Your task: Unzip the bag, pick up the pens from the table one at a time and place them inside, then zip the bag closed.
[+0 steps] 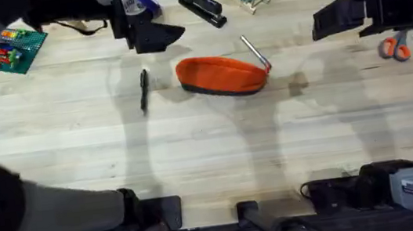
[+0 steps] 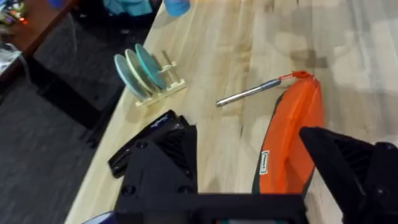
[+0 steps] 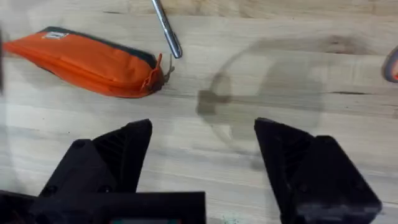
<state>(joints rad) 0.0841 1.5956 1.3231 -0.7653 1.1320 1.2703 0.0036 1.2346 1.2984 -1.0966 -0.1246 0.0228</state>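
Bag (image 1: 221, 75) lies mid-table, soft and floppy, probably zipped; one gripper must pin it while the other takes the pull. Both grippers, left (image 2: 249, 168) and right (image 3: 202, 168), hang spread and empty.

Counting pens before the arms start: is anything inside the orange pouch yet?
Its inside is hidden by the fabric of the bag. Two pens lie outside on the table: a silver pen and a black pen.
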